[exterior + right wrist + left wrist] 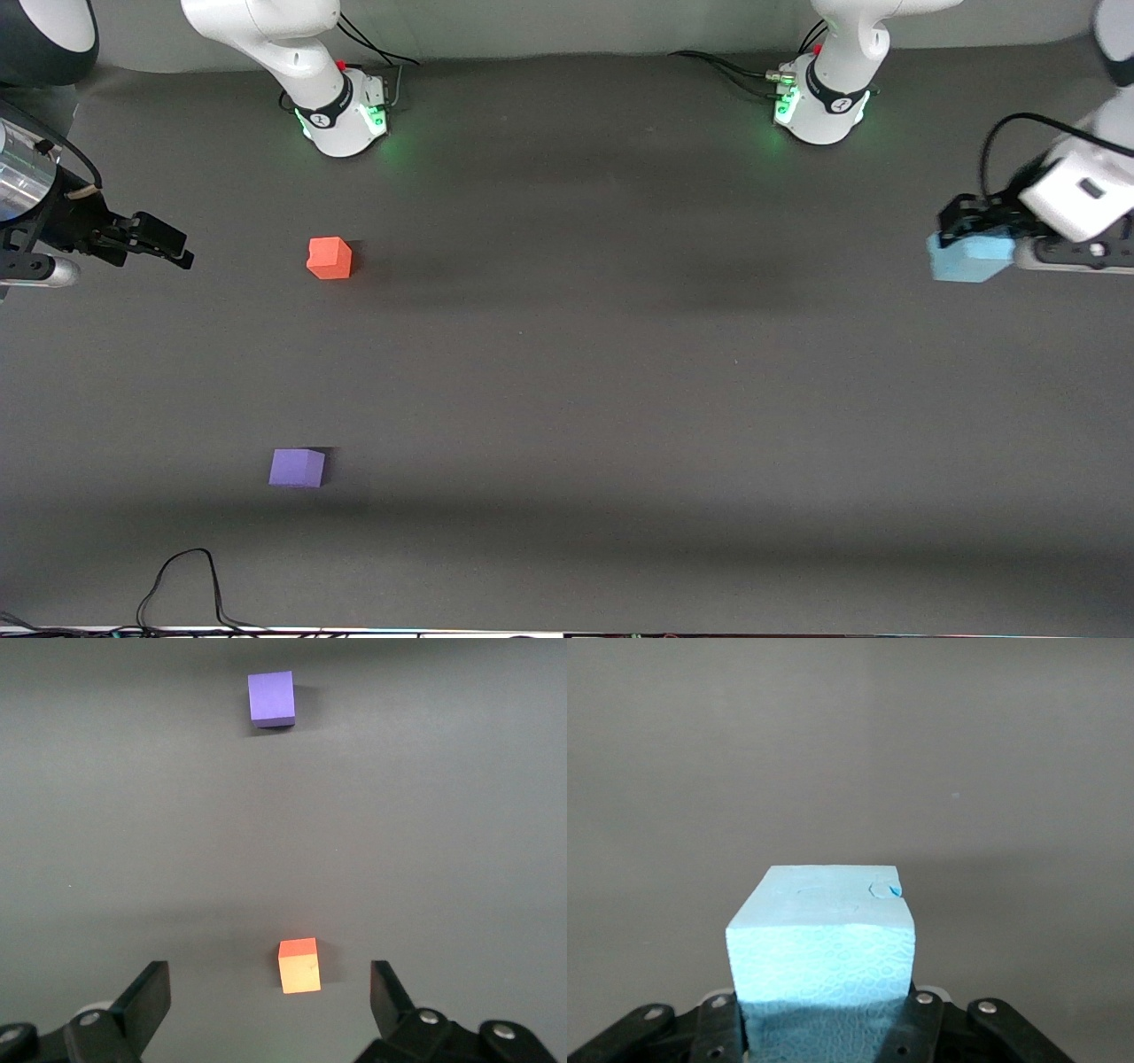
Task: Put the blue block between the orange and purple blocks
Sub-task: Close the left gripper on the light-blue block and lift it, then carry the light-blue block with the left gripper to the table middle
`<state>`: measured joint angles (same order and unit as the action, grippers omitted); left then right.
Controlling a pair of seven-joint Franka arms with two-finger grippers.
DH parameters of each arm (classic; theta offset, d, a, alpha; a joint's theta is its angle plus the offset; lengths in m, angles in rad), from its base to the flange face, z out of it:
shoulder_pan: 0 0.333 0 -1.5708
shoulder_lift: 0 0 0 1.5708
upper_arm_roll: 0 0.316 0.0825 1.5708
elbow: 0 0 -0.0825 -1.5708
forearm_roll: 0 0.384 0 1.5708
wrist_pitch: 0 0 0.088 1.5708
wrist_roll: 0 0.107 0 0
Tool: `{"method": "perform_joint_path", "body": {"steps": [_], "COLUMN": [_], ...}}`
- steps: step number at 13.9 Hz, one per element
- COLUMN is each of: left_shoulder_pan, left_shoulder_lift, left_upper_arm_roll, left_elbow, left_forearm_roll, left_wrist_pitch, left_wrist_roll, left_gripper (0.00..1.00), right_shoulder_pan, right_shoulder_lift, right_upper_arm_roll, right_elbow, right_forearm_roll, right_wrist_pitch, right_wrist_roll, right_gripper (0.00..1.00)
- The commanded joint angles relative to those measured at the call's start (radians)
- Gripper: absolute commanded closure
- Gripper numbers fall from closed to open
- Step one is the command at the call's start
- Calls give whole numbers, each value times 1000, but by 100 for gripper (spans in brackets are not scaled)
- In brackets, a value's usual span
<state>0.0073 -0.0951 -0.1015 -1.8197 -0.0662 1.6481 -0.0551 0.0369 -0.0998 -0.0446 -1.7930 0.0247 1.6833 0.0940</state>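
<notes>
My left gripper [974,229] is shut on the light blue block [970,260] and holds it in the air over the left arm's end of the table. In the left wrist view the blue block [819,939] fills the space between the black fingers [926,1028]. The orange block [330,258] sits toward the right arm's end, and the purple block [298,468] lies nearer to the front camera than it. My right gripper [173,248] hangs open and empty at the right arm's end. Its wrist view shows the orange block [299,966] and the purple block [271,698] on the mat.
Both arm bases [341,115] [819,106] stand along the table's edge farthest from the front camera. A black cable [186,585] loops at the edge nearest to that camera. A wide stretch of bare grey mat [620,372] separates the two blocks from the held block.
</notes>
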Motion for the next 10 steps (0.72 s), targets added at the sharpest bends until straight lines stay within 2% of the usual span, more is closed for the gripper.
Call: {"method": "perform_joint_path", "body": {"steps": [1, 4, 7, 8, 10], "left_shoulder_pan": [-140, -284, -490, -530, -575], "left_shoulder_lift": [101, 300, 521, 566, 625], "left_upper_arm_roll": [-56, -136, -144, -144, -144], "left_elbow": [133, 359, 602, 637, 634], "left_forearm_roll": [12, 23, 97, 106, 146], "left_wrist_pitch": [-14, -14, -17, -13, 24], "left_wrist_roll": [-234, -577, -865, -905, -916], "left_gripper": [82, 83, 83, 83, 83], "right_shoulder_pan": [5, 5, 5, 5, 3], "right_shoulder_lift": [-5, -3, -1, -3, -3], "right_upper_arm_roll": [-3, -3, -3, -3, -3], "right_elbow": [1, 0, -2, -2, -3], "right_forearm_roll": [-14, -14, -14, -14, -14], "right_wrist_pitch": [-2, -1, -1, -2, -2], "right_wrist_roll": [1, 0, -5, -7, -7], "right_gripper": [0, 0, 0, 0, 0]}}
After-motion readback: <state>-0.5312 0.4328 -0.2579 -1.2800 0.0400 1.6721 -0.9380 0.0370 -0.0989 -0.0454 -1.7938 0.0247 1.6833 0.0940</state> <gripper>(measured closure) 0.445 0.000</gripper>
